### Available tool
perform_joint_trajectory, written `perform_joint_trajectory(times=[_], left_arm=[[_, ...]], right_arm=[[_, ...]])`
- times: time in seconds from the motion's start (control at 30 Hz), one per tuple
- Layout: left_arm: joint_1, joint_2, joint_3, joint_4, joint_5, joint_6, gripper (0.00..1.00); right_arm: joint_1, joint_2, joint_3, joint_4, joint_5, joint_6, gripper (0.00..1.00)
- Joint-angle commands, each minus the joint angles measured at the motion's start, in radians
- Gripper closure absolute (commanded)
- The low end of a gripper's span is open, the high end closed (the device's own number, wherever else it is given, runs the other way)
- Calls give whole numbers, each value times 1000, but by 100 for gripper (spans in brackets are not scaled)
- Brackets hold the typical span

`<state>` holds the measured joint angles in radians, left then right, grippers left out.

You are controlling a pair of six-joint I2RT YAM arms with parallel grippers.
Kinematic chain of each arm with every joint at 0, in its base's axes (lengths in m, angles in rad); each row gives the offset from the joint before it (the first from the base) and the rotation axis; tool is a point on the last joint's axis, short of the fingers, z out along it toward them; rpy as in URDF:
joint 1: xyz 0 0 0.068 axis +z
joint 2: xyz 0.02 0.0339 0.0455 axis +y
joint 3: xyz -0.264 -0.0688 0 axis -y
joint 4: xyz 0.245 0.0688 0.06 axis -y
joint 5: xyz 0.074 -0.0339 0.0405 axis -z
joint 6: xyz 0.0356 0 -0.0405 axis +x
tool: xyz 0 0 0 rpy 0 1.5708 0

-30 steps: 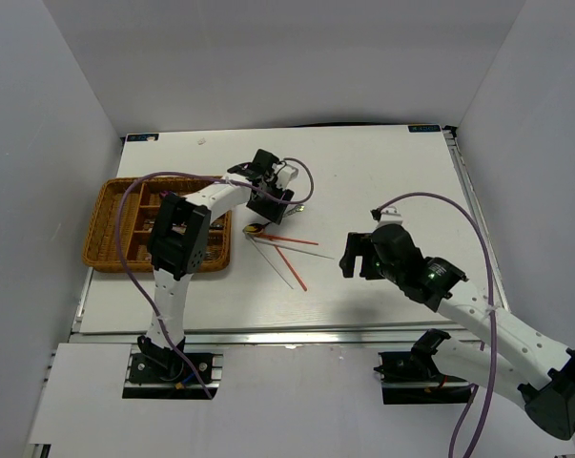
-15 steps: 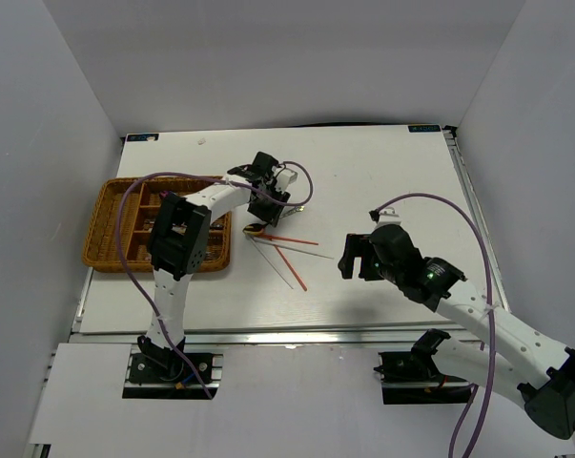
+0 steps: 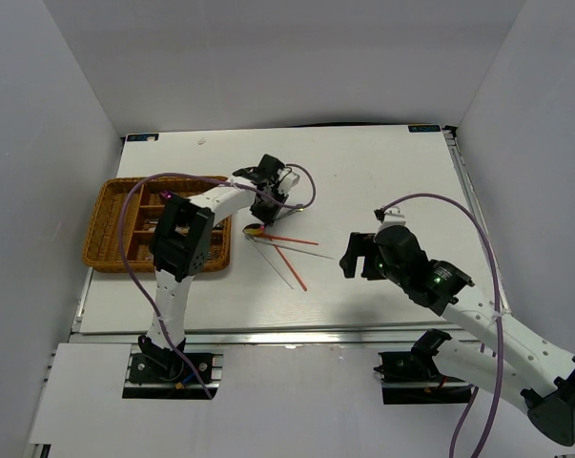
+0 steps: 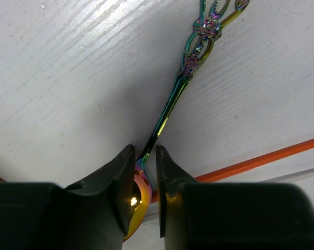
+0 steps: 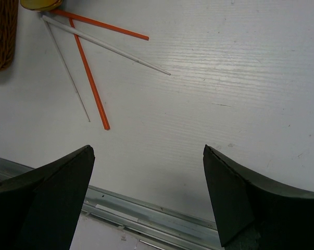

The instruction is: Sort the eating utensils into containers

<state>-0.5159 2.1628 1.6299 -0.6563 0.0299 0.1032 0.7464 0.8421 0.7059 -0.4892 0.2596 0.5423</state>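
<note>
A rainbow-tinted spoon [image 4: 172, 99] with a gold bowl [image 4: 137, 198] lies on the white table just right of the brown wicker tray [image 3: 111, 224]. My left gripper [image 4: 145, 151] is down over it, one jaw on each side of the spoon's neck. Its left finger [image 4: 115, 177] is against the bowl, and a thin gap shows beside the right finger, so it is still open. Two red chopsticks [image 5: 91, 78] and two silver chopsticks [image 5: 107, 46] fan out below the spoon. My right gripper [image 5: 149, 151] hovers wide open and empty over bare table, to the right of them.
The tray's compartments hold several utensils, partly hidden by the left arm [image 3: 187, 229]. A corner of the tray [image 5: 0, 36] shows in the right wrist view. The metal rail [image 5: 146, 219] of the table's near edge lies under my right gripper.
The left gripper's jaws have narrowed around the spoon's neck. Both arms have barely shifted, and the chopsticks lie where they were.
</note>
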Motion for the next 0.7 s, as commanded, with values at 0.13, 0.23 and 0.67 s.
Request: perform_joint_trajectory(times=[0.13,0.23,0.67], left_arm=[[-24,32,-8,-52,-16,-17,79],[-24,40,7,-61,-16,-17,91],[-29,86,157,-124,-107,-34,100]], right_arm=[[-4,-32,14,5,27,-7,11],[-2,-40,12,0,32,-7,11],[-2,-74,15,-35,59,-8,11]])
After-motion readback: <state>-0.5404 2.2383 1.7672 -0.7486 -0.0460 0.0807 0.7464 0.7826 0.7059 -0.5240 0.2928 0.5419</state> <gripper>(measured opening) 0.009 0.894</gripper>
